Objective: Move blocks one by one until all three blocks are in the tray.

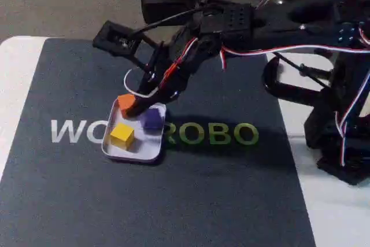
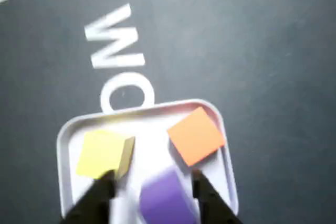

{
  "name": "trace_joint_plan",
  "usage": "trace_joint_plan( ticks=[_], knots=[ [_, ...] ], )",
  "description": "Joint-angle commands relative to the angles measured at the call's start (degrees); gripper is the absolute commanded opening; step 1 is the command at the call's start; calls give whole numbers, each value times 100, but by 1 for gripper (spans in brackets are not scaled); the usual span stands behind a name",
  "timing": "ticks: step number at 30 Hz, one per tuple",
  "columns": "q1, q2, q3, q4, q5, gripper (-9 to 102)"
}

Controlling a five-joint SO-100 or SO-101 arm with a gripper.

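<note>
We see our fingers [image 2: 152,192] spread wide around the purple block [image 2: 165,198], not gripping; it looks light, stiff, best pinched on opposite flat faces.

In the wrist view the purple block [image 2: 167,198] was smeared with blur and cut off by the bottom edge, as were the two dark fingers [image 2: 100,198] on either side of it. The tray [image 2: 65,145] also ran out of the picture at its near end. In the fixed view the fingers [image 1: 141,105] hid part of the orange block [image 1: 125,103] and the tray's far rim [image 1: 163,111]. The tray covered letters of the mat's white lettering [image 1: 66,131]. The arm [image 1: 341,102] was cut off by the right edge.
</note>
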Motion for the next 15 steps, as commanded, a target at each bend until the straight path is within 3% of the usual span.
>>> trace_joint_plan(
  ticks=[1, 15],
  knots=[
    [-9, 123, -141, 0, -62, 18],
    [-396, 2136, 1811, -9, -431, 17]
  ],
)
